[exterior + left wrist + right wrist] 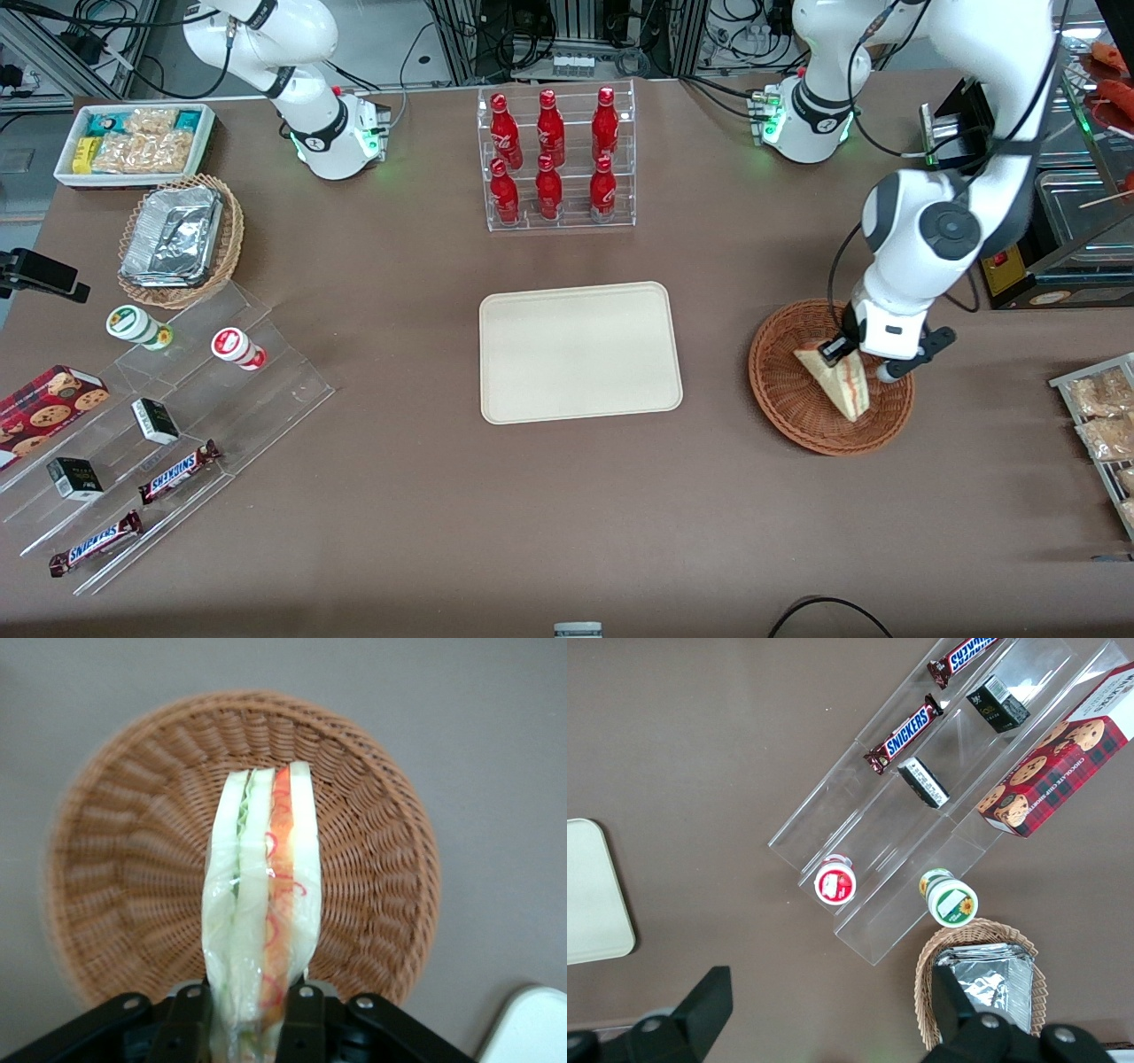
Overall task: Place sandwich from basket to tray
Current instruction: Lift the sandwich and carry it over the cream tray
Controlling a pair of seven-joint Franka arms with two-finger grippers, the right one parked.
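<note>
Gripper (857, 357) had its fingers clamped on the sandwich (837, 379) at one end, w/ the wedge hanging below it, over the basket (784, 390). Wrapped, soft, light, prob. squashes easily, so grip gently across the bread faces. Tray (532, 372) lay well off sideways.

The wrapped sandwich (840, 381) stands on edge over the brown wicker basket (788, 390), pinched by the gripper (858, 360); the cream tray (580, 352) lies flat nearby.
</note>
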